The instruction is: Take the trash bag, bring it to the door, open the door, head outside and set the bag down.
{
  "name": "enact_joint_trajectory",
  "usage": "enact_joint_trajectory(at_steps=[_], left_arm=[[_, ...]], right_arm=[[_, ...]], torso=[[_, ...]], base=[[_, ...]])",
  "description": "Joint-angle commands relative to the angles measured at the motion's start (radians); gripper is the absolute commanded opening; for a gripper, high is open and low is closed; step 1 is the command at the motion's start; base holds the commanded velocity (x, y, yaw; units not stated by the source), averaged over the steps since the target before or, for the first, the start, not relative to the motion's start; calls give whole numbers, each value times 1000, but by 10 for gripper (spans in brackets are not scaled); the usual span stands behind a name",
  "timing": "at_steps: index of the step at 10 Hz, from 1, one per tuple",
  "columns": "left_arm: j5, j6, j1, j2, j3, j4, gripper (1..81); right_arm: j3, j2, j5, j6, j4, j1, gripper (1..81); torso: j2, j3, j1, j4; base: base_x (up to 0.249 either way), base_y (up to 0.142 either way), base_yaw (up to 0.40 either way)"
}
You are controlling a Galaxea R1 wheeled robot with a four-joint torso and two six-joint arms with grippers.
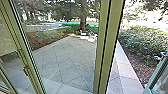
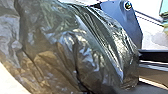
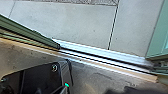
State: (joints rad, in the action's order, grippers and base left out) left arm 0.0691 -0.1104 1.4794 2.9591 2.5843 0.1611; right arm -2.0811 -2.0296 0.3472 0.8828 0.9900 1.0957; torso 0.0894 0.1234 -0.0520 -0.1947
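The dark, shiny trash bag (image 2: pixel 75 50) bulges close to the camera in the left wrist view, wrinkled and partly covering the robot's plate. Green door framing with glass shows in the head view, with a thick upright post (image 1: pixel 103 47) right of centre. At the lower right, a teal-green door leaf (image 1: pixel 158 75) stands at an angle, with a gap between it and the post. In the right wrist view, a metal threshold (image 3: pixel 100 58) runs between a green frame (image 3: pixel 30 35) and the teal door leaf (image 3: pixel 158 37).
Outside lies a paved yard (image 1: pixel 67 60), with white chairs (image 1: pixel 87 37) farther back near a tree trunk (image 1: pixel 83 23). A pale paved edge (image 1: pixel 126 67) runs along a planted bed with bushes (image 1: pixel 140 40) on the right. Brown floor (image 3: pixel 100 80) lies on the inner side of the threshold.
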Motion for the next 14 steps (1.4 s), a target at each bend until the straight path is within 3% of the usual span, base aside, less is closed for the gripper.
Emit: enact_joint_trajectory(at_steps=[1,4,6,7,8,14], left_arm=[[52,0,-44,6,-9,3,10],[52,2,-44,8,-9,5,10],[51,2,-44,8,-9,5,10],[51,2,-44,9,-7,5,10],[51,2,-44,9,-7,5,10],[32,0,-47,29,34,2,10]], right_arm=[[88,-16,-106,7,58,49,811],[96,-109,-123,21,26,118,811],[93,-177,-197,2,-108,180,811],[86,-217,-226,-25,-221,207,811],[56,-258,-234,-125,-306,224,811],[-32,-494,-313,-143,-326,315,811]], torso=[[0,0,0,0],[0,0,0,0],[0,0,0,0],[0,0,0,0],[0,0,0,0],[0,0,0,0]], base=[[0,0,0],[0,0,0],[0,0,0],[0,0,0],[0,0,0],[0,0,0]])
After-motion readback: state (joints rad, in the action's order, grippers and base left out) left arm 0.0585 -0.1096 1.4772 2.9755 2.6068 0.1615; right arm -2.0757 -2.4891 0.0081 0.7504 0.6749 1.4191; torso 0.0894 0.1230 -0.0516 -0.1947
